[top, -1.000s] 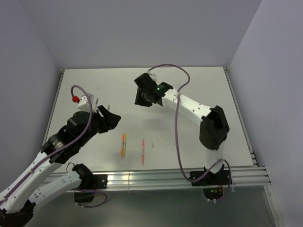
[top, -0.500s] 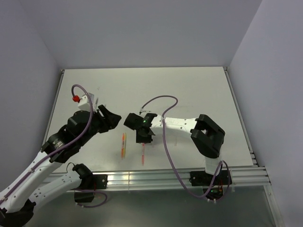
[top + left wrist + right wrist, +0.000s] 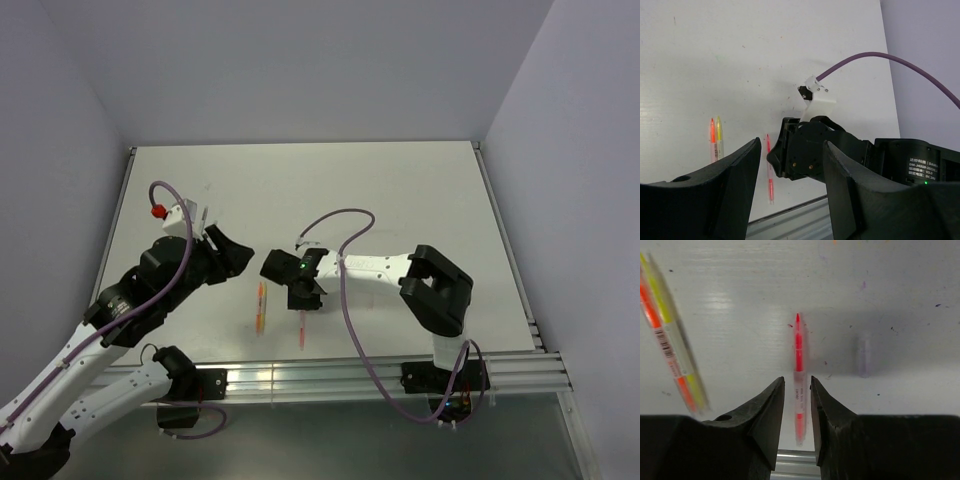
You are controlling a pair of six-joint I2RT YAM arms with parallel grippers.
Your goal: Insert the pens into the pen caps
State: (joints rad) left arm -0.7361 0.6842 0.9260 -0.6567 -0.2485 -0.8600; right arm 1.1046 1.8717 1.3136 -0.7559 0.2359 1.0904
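A thin red pen [image 3: 301,326] lies lengthwise on the white table near the front edge. In the right wrist view the red pen [image 3: 798,352] runs between my right gripper's [image 3: 797,381] fingers, which stand narrowly open on either side of it, low over the table. A pale clear cap [image 3: 864,357] lies to its right. An orange and a yellow pen [image 3: 260,306] lie side by side to the left; they also show in the right wrist view [image 3: 670,357]. My left gripper [image 3: 233,256] is open and empty, held above the table left of the pens.
The table's front aluminium rail [image 3: 330,372] lies just beyond the red pen's near end. The right arm's purple cable [image 3: 345,300] loops over the table beside the right gripper [image 3: 300,292]. Grey walls enclose the table on three sides.
My right arm has swung from the far middle of the table down and toward the front, bringing its gripper over the red pen. The left arm has barely moved.
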